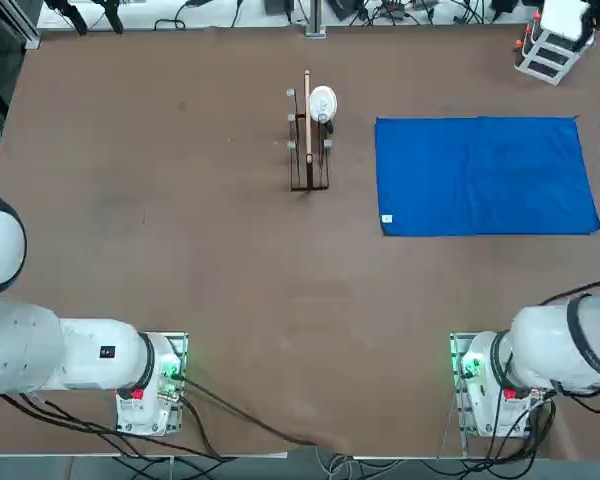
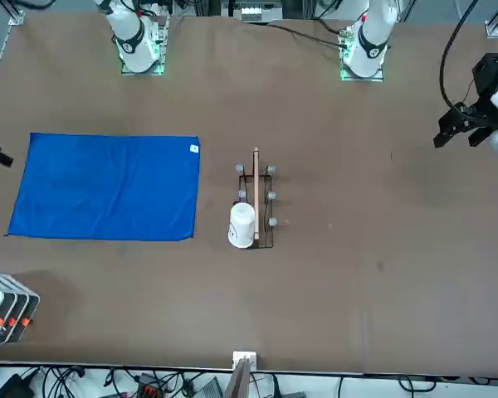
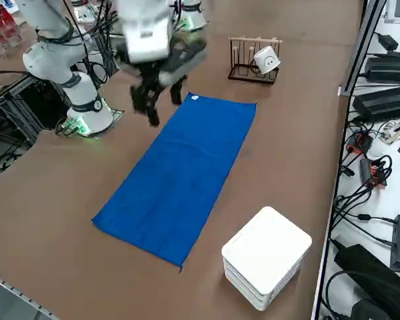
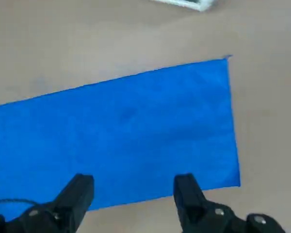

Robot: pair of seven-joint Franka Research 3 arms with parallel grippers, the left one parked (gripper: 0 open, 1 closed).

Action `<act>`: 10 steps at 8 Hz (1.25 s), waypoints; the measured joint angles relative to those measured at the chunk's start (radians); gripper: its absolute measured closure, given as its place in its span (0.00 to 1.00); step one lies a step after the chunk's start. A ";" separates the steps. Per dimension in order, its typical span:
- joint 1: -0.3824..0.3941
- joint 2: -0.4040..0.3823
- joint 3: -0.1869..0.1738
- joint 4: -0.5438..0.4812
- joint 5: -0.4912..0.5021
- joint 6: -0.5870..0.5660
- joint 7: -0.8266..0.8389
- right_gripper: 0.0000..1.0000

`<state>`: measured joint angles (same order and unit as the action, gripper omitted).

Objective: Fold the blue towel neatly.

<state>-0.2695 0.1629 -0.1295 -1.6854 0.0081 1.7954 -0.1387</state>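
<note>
Table beyond claw partly cropped

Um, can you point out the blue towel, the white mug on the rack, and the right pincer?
blue towel (image 1: 475, 180): top view, middle
white mug (image 3: 267, 60): right side view, outer wall
right pincer (image 4: 133, 187): right wrist view, between fingertips

From my station I saw smooth matt blue cloth, glossy white mug, dark metal rack, matt brown tabletop.

A lane over the bare surface is left open between towel and arm bases; the wooden rack blocks beyond the tagged end.
</note>
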 joint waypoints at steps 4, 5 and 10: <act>-0.251 0.016 -0.004 -0.291 -0.002 0.310 -0.163 0.00; -0.308 0.020 -0.004 -0.351 -0.002 0.375 -0.197 0.00; -0.467 0.111 -0.002 -0.436 0.001 0.475 -0.211 0.05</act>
<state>-0.7368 0.2739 -0.1313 -2.1215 0.0093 2.2707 -0.3498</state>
